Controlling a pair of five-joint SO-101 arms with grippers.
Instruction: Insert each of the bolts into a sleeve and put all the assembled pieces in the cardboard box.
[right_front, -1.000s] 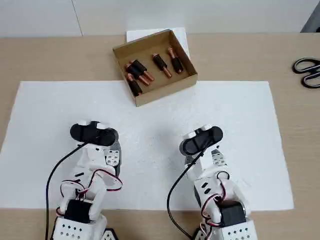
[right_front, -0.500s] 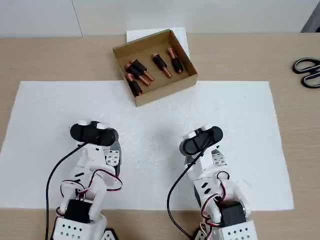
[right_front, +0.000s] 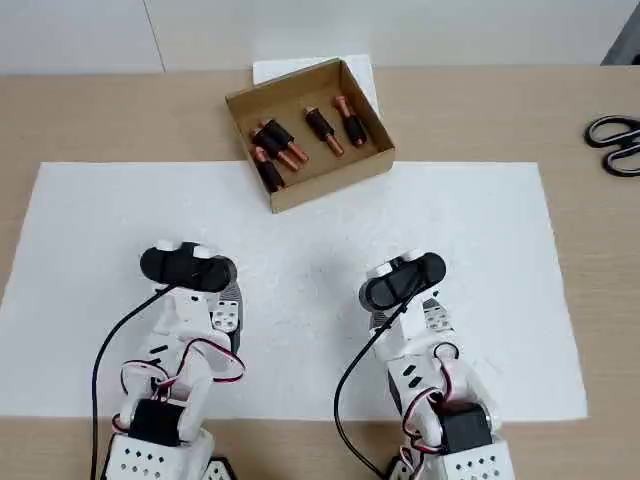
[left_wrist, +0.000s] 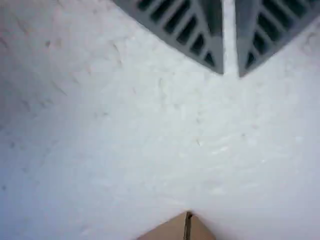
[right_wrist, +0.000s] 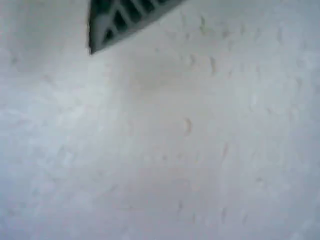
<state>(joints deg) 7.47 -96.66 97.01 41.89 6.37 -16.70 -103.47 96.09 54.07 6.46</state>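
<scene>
The cardboard box (right_front: 308, 183) stands at the back of the white mat (right_front: 480, 230), open at the top. Inside it lie several black sleeves with copper bolts (right_front: 323, 130) pushed through them. Both arms are folded back at the table's near edge, well away from the box. My left gripper (left_wrist: 230, 74) hovers just over the mat, shut with nothing between its grey fingers, and a corner of the box (left_wrist: 187, 230) shows ahead of it. My right gripper (right_wrist: 107, 30) is also low over bare mat, with part of a grey ribbed tip showing.
Black scissors (right_front: 615, 145) lie on the wooden table at the far right, off the mat. A white paper sheet (right_front: 300, 68) sticks out from under the box at the back. The left arm (right_front: 188, 268) and right arm (right_front: 403, 280) sit side by side.
</scene>
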